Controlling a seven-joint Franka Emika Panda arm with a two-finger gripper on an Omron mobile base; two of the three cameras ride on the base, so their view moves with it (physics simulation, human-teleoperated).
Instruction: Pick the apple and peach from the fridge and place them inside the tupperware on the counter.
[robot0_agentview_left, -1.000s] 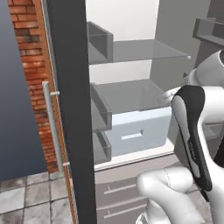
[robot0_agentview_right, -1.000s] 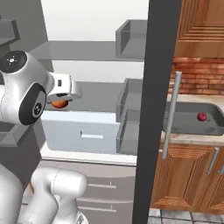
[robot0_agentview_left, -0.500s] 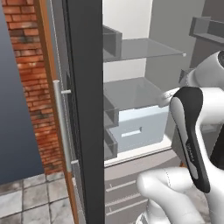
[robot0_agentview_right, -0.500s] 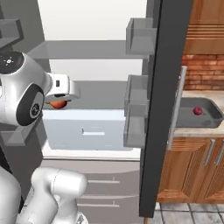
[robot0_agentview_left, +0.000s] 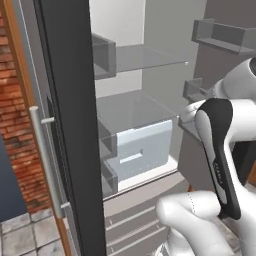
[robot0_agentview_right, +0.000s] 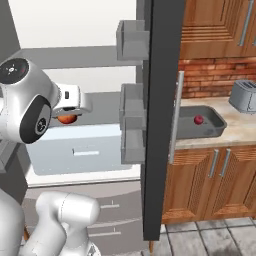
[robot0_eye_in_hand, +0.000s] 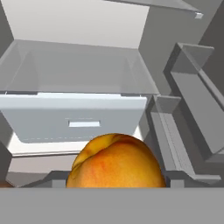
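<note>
Peach (robot0_eye_in_hand: 116, 161) round, orange-yellow w/ reddish blush.

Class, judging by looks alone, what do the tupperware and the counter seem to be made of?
Tupperware: probably matte plastic; uniform grey, rounded corners, no shine. Counter: looks like polished stone or a laminate imitation; beige with fine speckles.

Open fridge (robot0_agentview_right: 85, 65) cavity roomy above the pale drawer (robot0_agentview_right: 82, 149), grey shelf (robot0_agentview_left: 145, 56) overhead, right door (robot0_agentview_right: 160, 120) with bins (robot0_agentview_right: 132, 125) barring the way to the counter (robot0_agentview_right: 235, 125), tupperware (robot0_agentview_right: 202, 122) open-topped, apple (robot0_agentview_right: 198, 120) in its middle, toaster (robot0_agentview_right: 243, 96) beside its far right corner
</note>
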